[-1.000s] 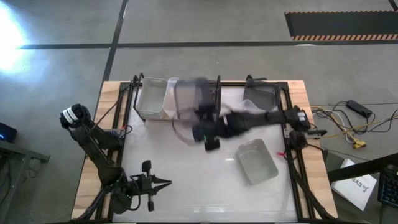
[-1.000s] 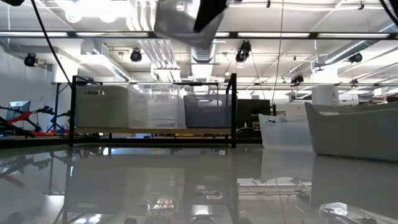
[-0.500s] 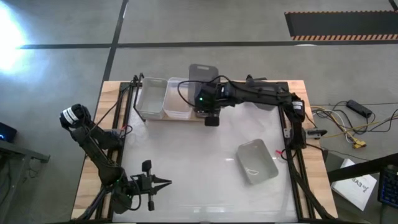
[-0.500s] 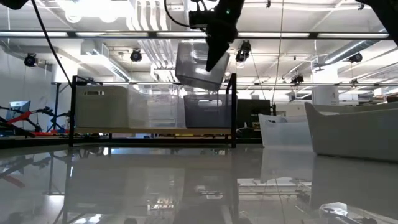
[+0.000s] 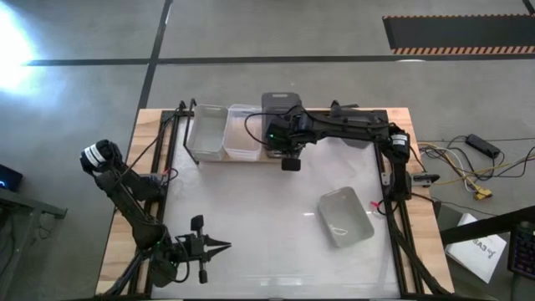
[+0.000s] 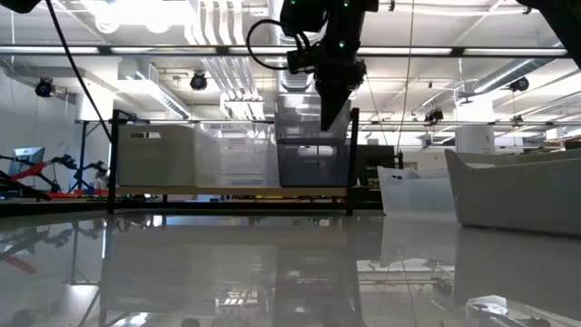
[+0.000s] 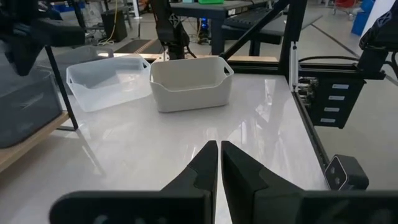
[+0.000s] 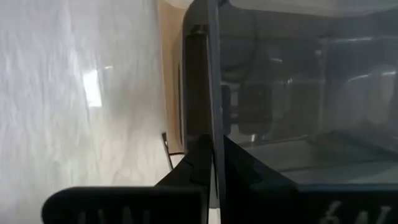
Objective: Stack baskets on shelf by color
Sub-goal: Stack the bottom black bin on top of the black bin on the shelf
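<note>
R claw (image 5: 281,149) clamped, L claw (image 5: 224,246) closed

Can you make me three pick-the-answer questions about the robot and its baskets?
1. Where is the dark grey basket that the right gripper holds?
A. over the shelf's right end
B. on the floor
C. beside the left arm

2. How many baskets lie loose on the white table, off the shelf?
A. none
B. two
C. five

3. How is the left gripper?
A. wide open
B. shut, holding nothing
C. clamped on a basket

Answers: 1 A, the low view shows it above another dark basket there. 2 B, a whitish one and a clear one. 3 B, its fingers meet with nothing between them.
</note>
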Controlling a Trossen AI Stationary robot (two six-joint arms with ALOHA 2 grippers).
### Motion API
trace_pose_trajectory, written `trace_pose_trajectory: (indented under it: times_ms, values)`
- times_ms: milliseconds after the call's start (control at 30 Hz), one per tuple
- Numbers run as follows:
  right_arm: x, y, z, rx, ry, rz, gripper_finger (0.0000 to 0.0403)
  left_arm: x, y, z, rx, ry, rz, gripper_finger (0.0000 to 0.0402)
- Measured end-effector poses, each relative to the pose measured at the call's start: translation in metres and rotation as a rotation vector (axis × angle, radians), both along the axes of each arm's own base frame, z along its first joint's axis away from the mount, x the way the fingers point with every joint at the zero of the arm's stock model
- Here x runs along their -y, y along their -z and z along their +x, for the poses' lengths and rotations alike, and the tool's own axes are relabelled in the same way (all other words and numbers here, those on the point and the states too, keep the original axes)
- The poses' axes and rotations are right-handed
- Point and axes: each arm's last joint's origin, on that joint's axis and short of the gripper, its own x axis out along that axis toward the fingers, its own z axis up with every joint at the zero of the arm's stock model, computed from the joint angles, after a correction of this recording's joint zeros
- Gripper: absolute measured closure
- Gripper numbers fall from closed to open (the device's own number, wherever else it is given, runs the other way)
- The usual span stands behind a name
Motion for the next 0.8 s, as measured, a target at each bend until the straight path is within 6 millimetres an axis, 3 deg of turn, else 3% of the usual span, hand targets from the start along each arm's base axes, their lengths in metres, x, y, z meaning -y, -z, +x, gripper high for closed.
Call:
trace_pose_trajectory:
  times_ms: [267,633,800]
  values:
    - [0.0,-0.004,0.0,0.0,-0.001,0.001,0.0384,0.0,0.0,0.0,0.001,-0.001,0.0,0.0398]
    - [-0.002,-0.025,-0.007,-0.011,0.045,0.017,0.0279,-0.001,0.0,0.001,0.001,-0.006,0.001,0.0398]
    - [-0.004,-0.03,0.0,0.071,0.081,0.024,0.0255,-0.001,0.0,0.001,0.001,-0.007,0.001,0.0398]
